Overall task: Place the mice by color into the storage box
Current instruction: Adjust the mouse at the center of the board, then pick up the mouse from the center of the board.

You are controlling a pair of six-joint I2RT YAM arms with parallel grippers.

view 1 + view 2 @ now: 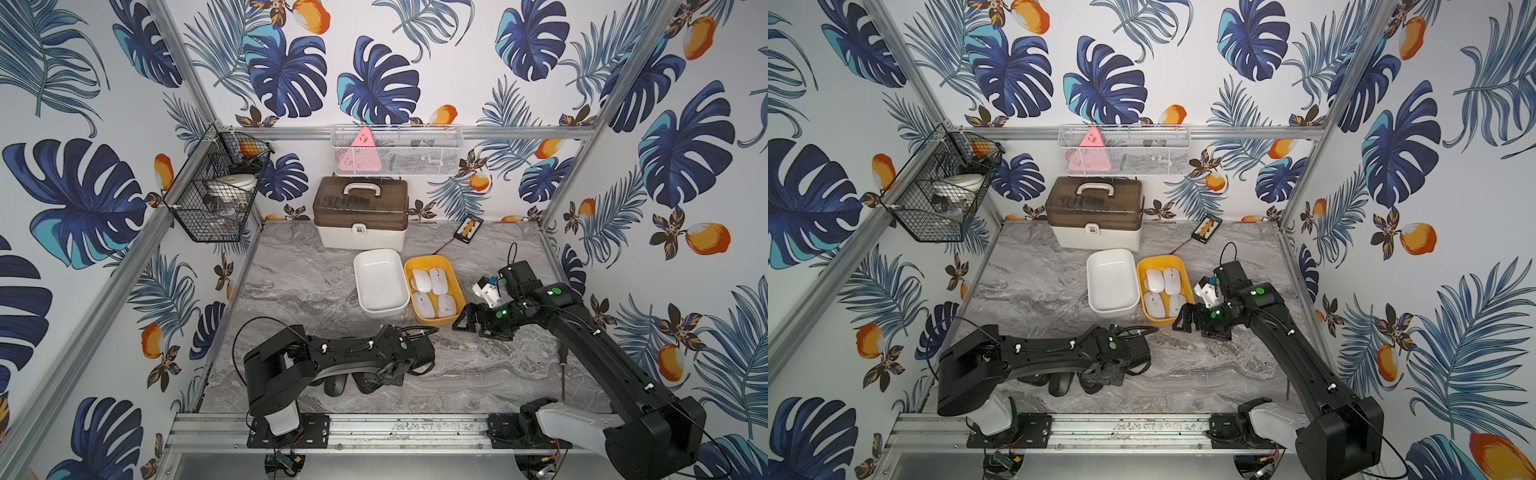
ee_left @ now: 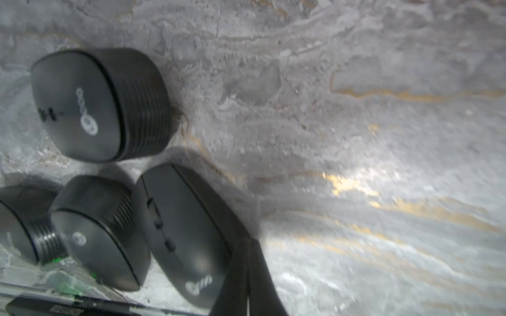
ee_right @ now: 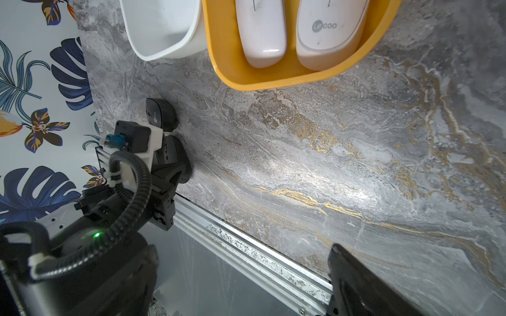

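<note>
Marbled tabletop point(image 1: 478, 374). Yellow bin point(image 1: 432, 321), centre: four white mice point(image 1: 432, 291), sorted. Adjacent white bin point(image 1: 380, 282): empty. Four black mice point(image 2: 180, 232) by front edge: pending. Left gripper point(image 2: 250, 246) closed, empty, beside them; right gripper point(image 1: 465, 318) spread, empty.

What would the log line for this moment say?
white mice: in yellow bin; black mice: on table; white bin: empty; left gripper: shut; right gripper: open

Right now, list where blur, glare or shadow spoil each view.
Left wrist view: motion blur smears the black mice and table, with a glare patch on the marble. Right wrist view: sharp on the yellow bin and white mice, sheen on the table. Both top views: evenly lit, slightly soft, black mice hard to separate.
</note>
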